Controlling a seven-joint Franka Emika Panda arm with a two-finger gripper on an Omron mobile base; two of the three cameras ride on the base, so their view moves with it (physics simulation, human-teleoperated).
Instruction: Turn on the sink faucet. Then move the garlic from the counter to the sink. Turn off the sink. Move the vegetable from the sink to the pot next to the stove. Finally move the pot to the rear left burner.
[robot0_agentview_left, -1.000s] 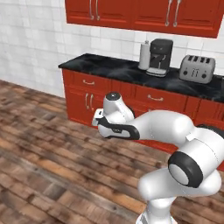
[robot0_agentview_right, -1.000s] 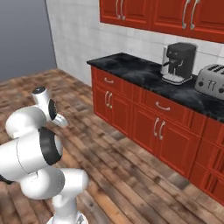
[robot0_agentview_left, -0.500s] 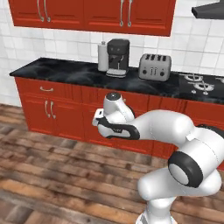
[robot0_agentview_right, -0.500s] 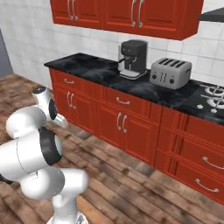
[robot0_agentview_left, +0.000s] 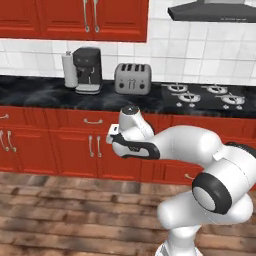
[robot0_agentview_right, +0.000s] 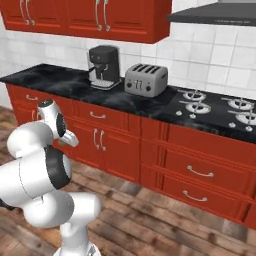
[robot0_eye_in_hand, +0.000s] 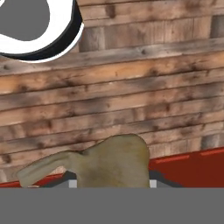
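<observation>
Clamped on the garlic, as far as the hand view tells: gripper with a grey finger tip at each side of the tan bulb, pressed against it, jaws narrowed to the bulb's width. Stalk end of the garlic trailing off toward the left of that view. Behind the bulb, wooden floor in long planks, and a strip of red cabinet front at the lower right.

Held out in front of the base by the arm, folded back on itself, hand at about the height of the top drawers and apart from the lower cabinets. Open floor between base and cabinet fronts on both sides, nothing standing on it.

Further out, along the dark counter: white roll just beside the coffee machine, then the toaster near it, all set back toward the tiled wall, with the front edge bare. To the right, touching the counter's run, the stove with four burners, under the hood. Above the counter, red wall cabinets, well above the appliance tops.

Any lettering on the coffee machine or toaster too small to read.
</observation>
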